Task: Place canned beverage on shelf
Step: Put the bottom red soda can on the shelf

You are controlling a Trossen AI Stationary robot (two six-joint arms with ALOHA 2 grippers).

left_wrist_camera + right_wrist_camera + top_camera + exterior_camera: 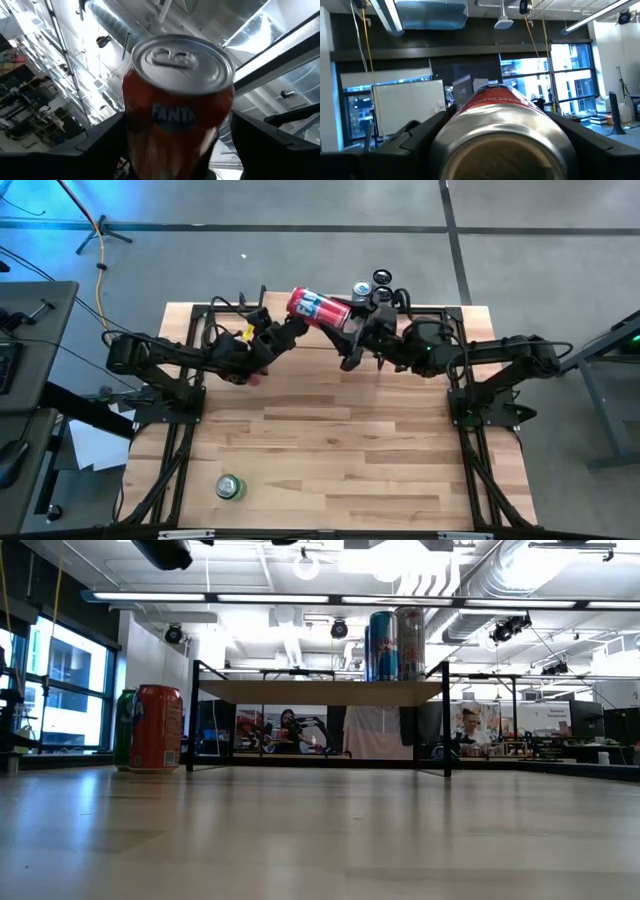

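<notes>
Cans on and beside the shelf, seen level across the bench.

The shelf (320,691) stands on thin black legs at the far side of the bench (320,840), carrying at least three tall cans (396,644), one blue, one perhaps silver. A red can (157,728) stands upright on the bench left of the shelf, a green can (125,727) just behind it.

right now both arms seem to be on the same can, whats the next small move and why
Probably close the left gripper a little. Only the right gripper holds the one red can, lying tilted in the air between them. The left gripper faces the can's top, so it looks better placed to turn it upright and lower it onto the shelf.
</notes>
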